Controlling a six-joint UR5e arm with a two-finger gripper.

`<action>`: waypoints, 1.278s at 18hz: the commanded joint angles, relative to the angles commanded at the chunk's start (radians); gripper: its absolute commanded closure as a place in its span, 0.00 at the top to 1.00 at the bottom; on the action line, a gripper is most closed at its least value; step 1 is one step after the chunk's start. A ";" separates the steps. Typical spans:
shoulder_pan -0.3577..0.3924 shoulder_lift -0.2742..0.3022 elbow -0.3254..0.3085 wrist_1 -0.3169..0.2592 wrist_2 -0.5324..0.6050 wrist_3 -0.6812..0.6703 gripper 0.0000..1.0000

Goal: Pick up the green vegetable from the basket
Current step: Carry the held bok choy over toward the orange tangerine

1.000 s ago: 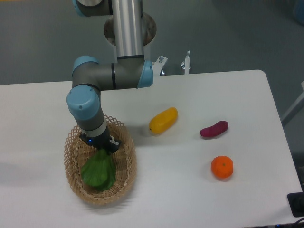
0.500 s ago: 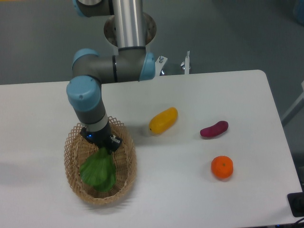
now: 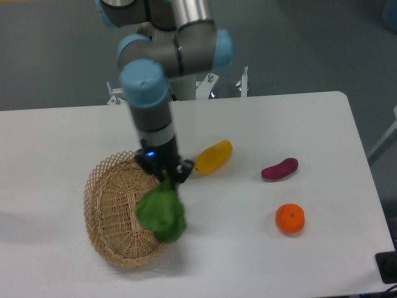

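- One basket point(image 3: 115, 217) sits at the left of the counter point(image 3: 260, 261), bare inside.
- Just right of its middle, the green vegetable point(image 3: 162, 214) hangs from the end effector point(image 3: 166, 176), lifted clear of the woven base and overlapping the basket's right rim in this view.
- Fingers are clamped on the stalk end, which is hidden between them; the leaves droop below.
- Its long axis runs nearly top to bottom of the picture: stalk end up toward the arm, leaf tips pointing down toward the near edge of the counter, leaning slightly right.
- Judging from this, the pick is nearly done; what remains is to carry the lift out cleanly.
- To do it well, I would keep the leaf tips above the lattice rim, since sideways travel lower down could catch a leaf and tip the basket.
- Grip looks narrow, on one end only, so a slow, even rise should keep the hanging leaves from swinging or slipping out.
- Further right lie a yellow fruit point(image 3: 213, 156), a purple vegetable point(image 3: 280, 168) and an orange point(image 3: 289, 218), all well apart from the basket.
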 joint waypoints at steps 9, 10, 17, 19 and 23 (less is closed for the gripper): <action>0.219 0.003 0.012 0.002 -0.035 0.253 0.37; 0.235 0.002 0.017 0.002 -0.037 0.270 0.37; 0.315 -0.009 0.026 0.002 -0.044 0.352 0.37; 0.319 -0.014 0.026 0.002 -0.044 0.352 0.37; 0.325 -0.035 0.031 0.003 -0.044 0.353 0.37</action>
